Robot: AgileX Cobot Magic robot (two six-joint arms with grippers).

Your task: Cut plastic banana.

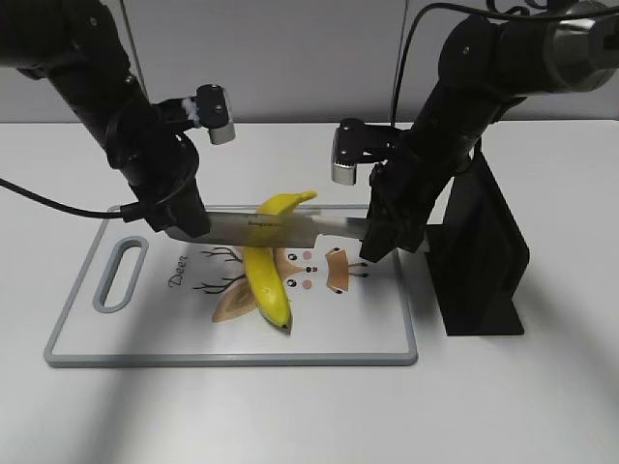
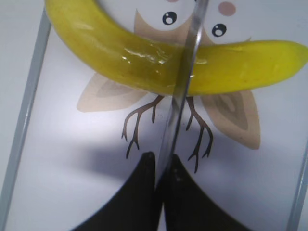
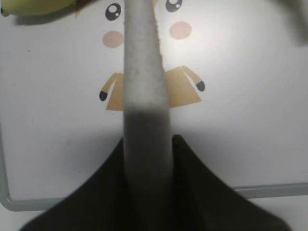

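A whole yellow plastic banana lies on the white cutting board. A knife lies level across the banana's upper part, its blade on or just above the peel. My left gripper is shut on the blade's tip end. My right gripper is shut on the knife handle. In the left wrist view the blade crosses the banana, pinched between the left fingertips. In the right wrist view the grey handle sits between the right fingertips.
The board has a grey rim with a handle slot at its left and a deer drawing. A black knife stand stands right of the board, close behind my right arm. Both arms hang low over the board.
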